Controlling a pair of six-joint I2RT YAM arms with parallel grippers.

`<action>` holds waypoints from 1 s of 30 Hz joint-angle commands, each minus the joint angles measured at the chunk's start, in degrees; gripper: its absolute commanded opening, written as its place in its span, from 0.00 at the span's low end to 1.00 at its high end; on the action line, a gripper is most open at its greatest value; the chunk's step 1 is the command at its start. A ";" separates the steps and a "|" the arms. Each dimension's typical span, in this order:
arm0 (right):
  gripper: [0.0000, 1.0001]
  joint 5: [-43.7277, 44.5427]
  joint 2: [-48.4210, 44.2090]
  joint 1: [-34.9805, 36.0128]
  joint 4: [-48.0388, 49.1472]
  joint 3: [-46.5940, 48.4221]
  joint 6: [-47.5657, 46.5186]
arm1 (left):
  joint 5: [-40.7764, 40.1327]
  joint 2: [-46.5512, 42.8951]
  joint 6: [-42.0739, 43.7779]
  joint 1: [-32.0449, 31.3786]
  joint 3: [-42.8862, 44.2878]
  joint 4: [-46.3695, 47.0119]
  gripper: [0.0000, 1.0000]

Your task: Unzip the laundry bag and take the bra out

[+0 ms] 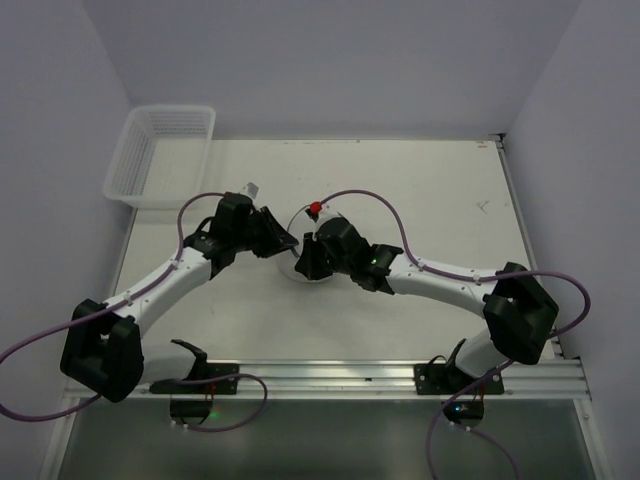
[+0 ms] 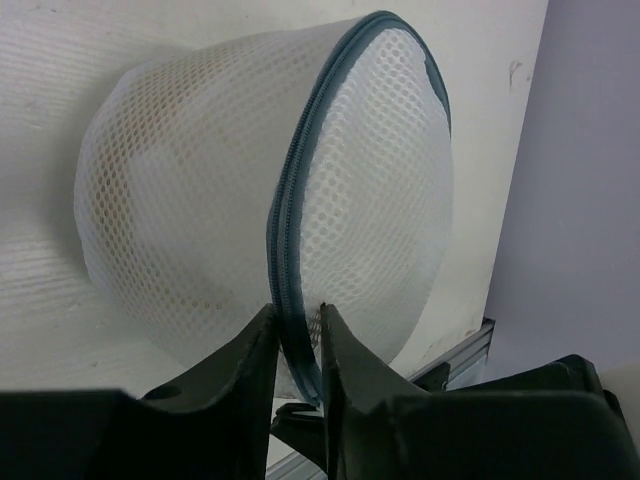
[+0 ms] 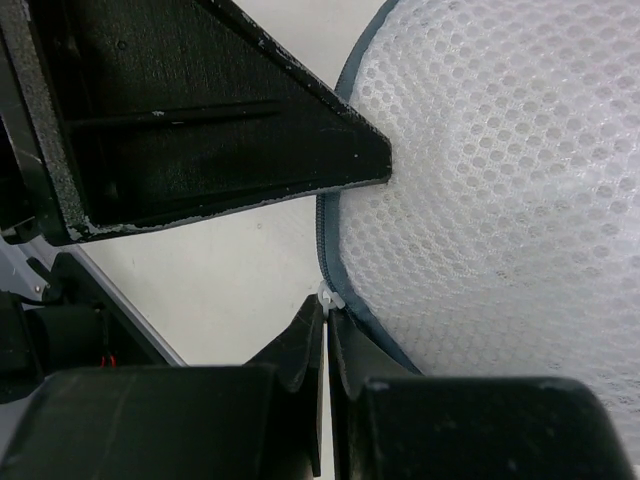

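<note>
The laundry bag is a white mesh dome that stands on edge at mid table between both grippers. Its grey-blue zipper runs around the rim. My left gripper pinches that rim, one finger on each side, with zipper tape and mesh between the pads. In the right wrist view the bag fills the right side. There my right gripper is shut on the small white zipper pull at the zipper's lower end. A left finger presses the bag from above. The bra is hidden inside the mesh.
A white slatted plastic basket sits at the table's far left corner. An aluminium rail runs along the near edge by the arm bases. Walls close in the table on the left, back and right.
</note>
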 commanded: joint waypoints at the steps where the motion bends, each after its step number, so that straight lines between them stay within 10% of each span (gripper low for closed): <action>1: 0.00 -0.10 -1.61 0.19 1.34 1.17 -0.05 | -0.04 0.22 -0.29 -0.76 0.50 4.09 0.24; 4: 0.00 -0.18 -2.40 0.19 0.72 0.21 -0.31 | -0.48 0.57 0.59 -0.76 0.41 3.92 0.00; 22: 0.00 0.43 -14.63 -12.03 -6.84 -11.77 -5.32 | 1.99 -8.30 -0.01 2.51 -11.08 5.66 0.00; 26: 0.01 1.31 -11.37 -12.03 -7.18 -8.33 -7.34 | -1.79 -14.61 -4.85 0.12 -16.10 8.40 0.33; 30: 0.33 2.97 -12.33 -12.11 -8.41 -8.23 -10.06 | -7.31 -22.79 -3.99 0.12 -18.40 5.68 0.71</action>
